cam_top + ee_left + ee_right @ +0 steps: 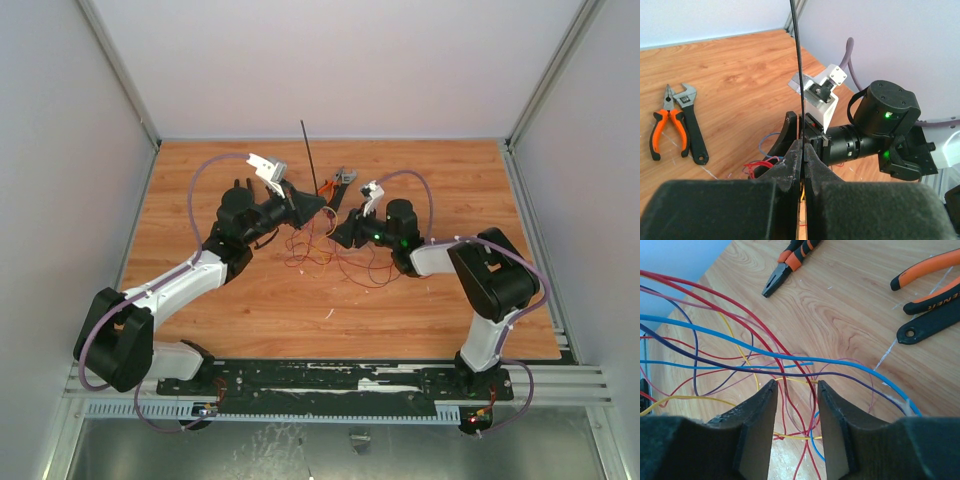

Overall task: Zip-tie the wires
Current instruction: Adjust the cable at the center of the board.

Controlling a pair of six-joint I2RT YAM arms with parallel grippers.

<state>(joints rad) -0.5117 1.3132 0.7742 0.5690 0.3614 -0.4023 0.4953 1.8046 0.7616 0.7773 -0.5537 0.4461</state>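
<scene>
Right wrist: wires (790, 358) near a black handle (940, 302) lettered "ENER"

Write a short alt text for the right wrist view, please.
The right arm's two dark fingers stand apart, thin red, blue, purple and yellow wires crossing between and past them over a wooden table. Orange-handled pliers lie beyond.

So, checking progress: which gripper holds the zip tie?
The left gripper, shut on the upright black zip tie; the right gripper stands open at the wires.
</scene>
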